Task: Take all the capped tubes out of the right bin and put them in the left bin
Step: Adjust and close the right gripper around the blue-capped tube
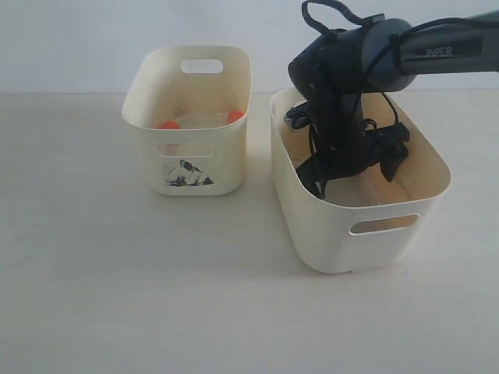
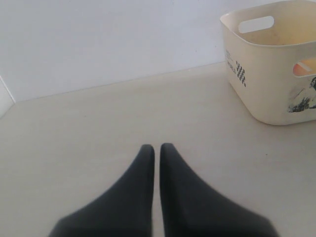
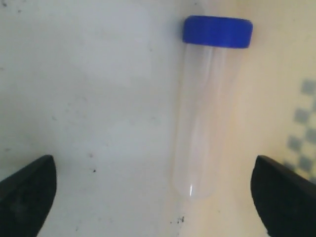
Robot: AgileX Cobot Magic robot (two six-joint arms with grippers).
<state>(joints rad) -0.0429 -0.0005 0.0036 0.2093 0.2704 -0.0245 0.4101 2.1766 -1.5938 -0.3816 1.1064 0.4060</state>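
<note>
1. Exterior view: right arm (image 1: 437, 51) plunges into right bin (image 1: 366, 234), its lower end deep inside near the floor. Left bin (image 1: 187, 167) stands beside it, apart; two orange caps (image 1: 167, 124) lie inside. No tube is visible in the right bin from here.
2. Left wrist view: left gripper (image 2: 158, 150) clenched, tips together, nothing between them, idle above the table (image 2: 98, 128), with the left bin (image 2: 266, 74) near.
3. Right wrist view: right gripper (image 3: 154, 197) spread wide, empty. Tube (image 3: 207, 108) with blue cap (image 3: 217, 31) lies flat on the bin floor between the fingers, nearer one of them. Advice: centre over the tube's body, descend until the tips nearly touch the floor, then close across the clear barrel, not the cap.
</note>
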